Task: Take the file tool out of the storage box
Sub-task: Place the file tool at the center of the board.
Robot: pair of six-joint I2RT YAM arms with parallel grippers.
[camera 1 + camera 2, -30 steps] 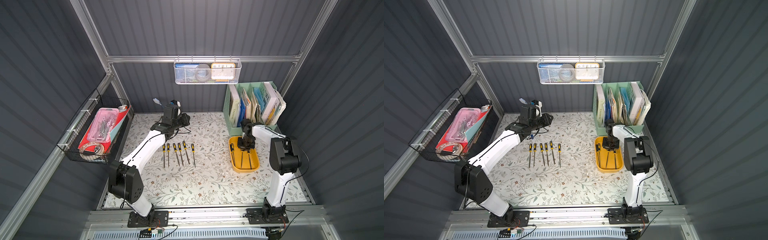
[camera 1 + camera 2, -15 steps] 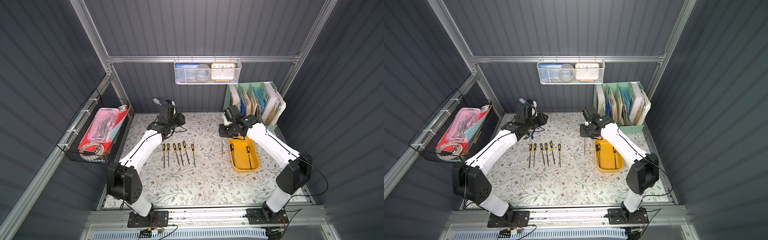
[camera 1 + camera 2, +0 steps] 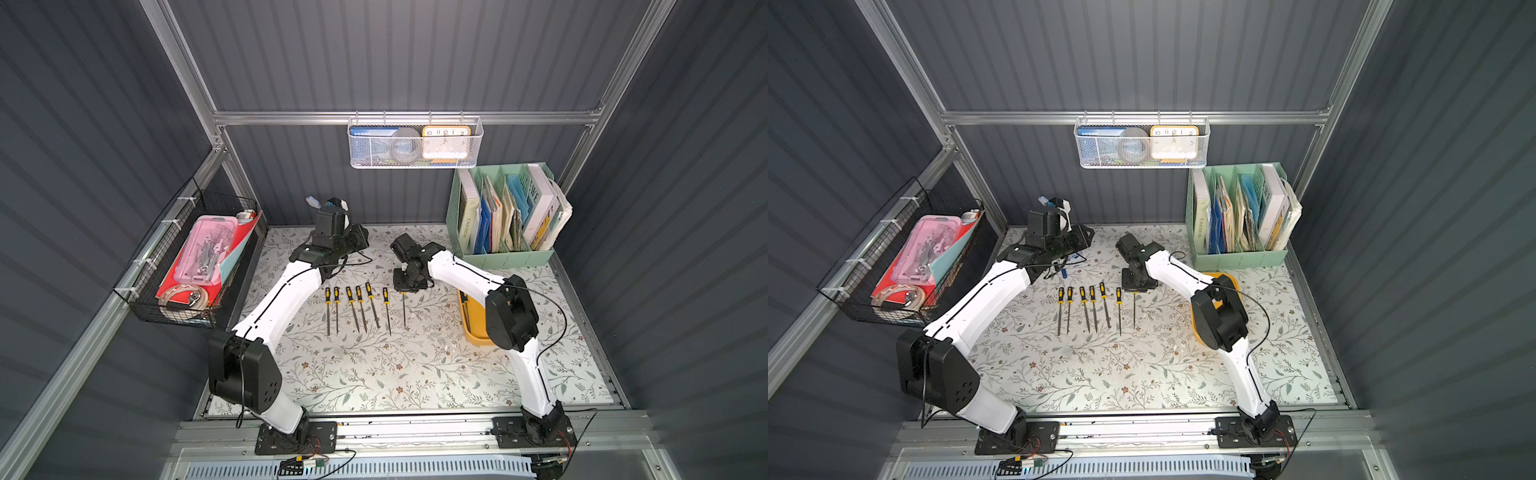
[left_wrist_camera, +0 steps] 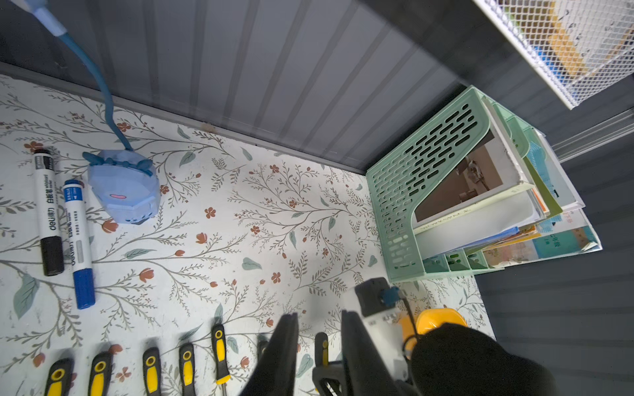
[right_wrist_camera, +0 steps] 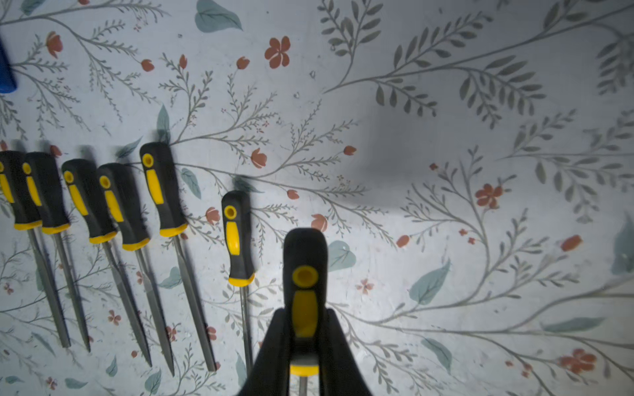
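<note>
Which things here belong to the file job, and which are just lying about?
Job:
right gripper, shut on a black-and-yellow file
six files laid in a row
mustard-yellow storage box

Lying about:
two whiteboard markers
blue gooseneck gadget
mint-green book organiser
white mesh basket
black wire basket
left gripper, open and empty
</note>
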